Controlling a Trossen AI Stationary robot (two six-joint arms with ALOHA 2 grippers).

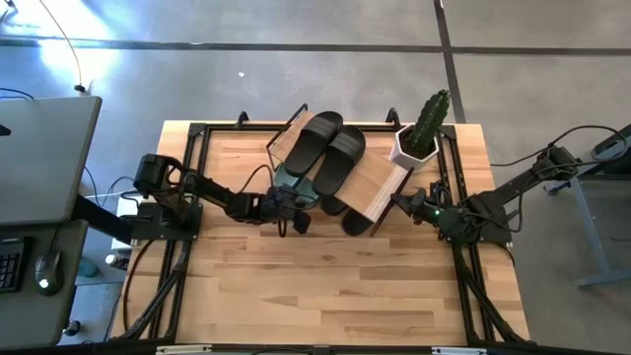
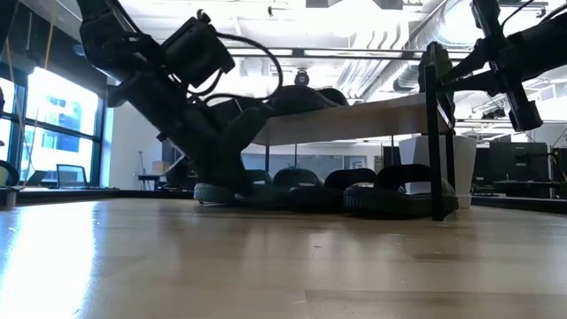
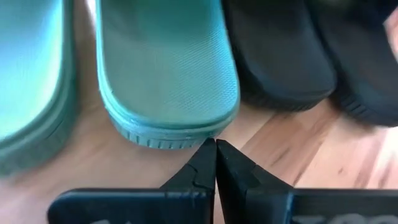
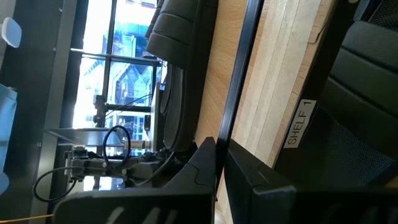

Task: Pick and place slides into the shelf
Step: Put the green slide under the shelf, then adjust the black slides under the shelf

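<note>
From above, your left tool sits closed and empty at the shelf's front-left edge, far nearer the slides than the closed right tool at its right end. In the left wrist view, the green slide's end lies just ahead, long axis running away under the shelf.

Colours here: two matte black slides on the shelf's light wood plank, black frame legs. Two sage-green slides with a fine dotted texture and ribbed edge, and more black ones at their 3 o'clock. Green cactus in a white pot. Table is pale striped wood, arms dark.
</note>
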